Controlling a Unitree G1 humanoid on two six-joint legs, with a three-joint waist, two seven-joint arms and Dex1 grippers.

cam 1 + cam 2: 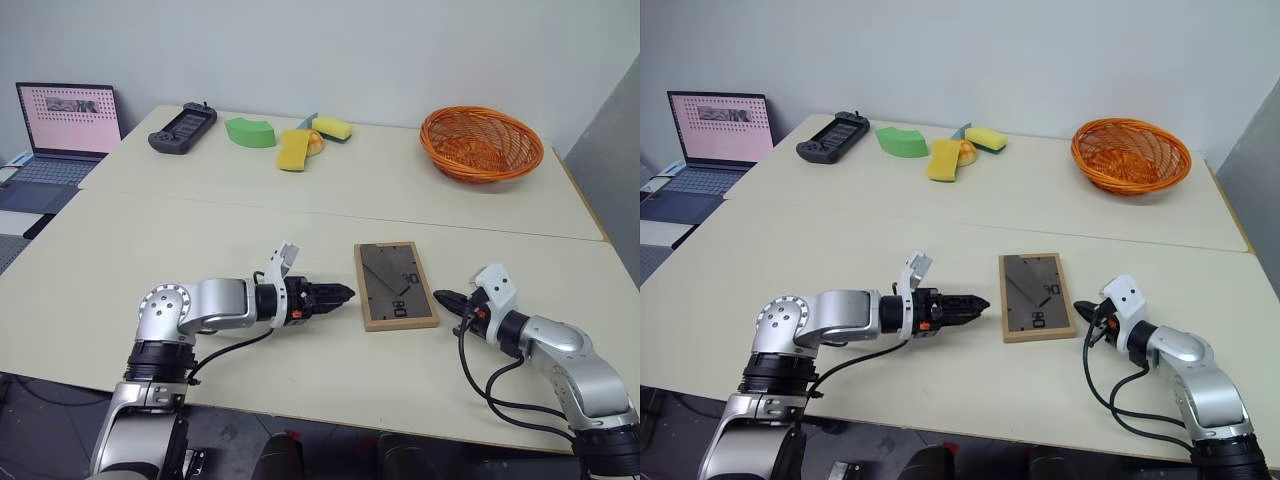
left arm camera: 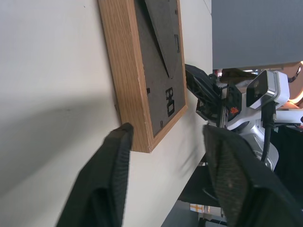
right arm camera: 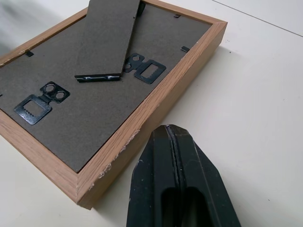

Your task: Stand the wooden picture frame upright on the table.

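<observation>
Wooden picture frame (image 1: 396,285) lies back-up, flat on tabletop (image 1: 150,260), between hands. Left hand (image 2: 165,156) half open at its edge; right hand (image 3: 177,156) pinched shut, empty. Risk: frame slides away rather than lifting.

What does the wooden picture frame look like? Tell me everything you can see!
The wooden picture frame is a small rectangle with a light wood border. It lies flat on the table, back side up, so its picture is hidden. The back is a dark grey-brown panel with a stand folded against it, two small black metal hangers and little clips along the edges. One corner looks slightly chipped. It sits between the left gripper and the right gripper, which are both close beside it.
</observation>
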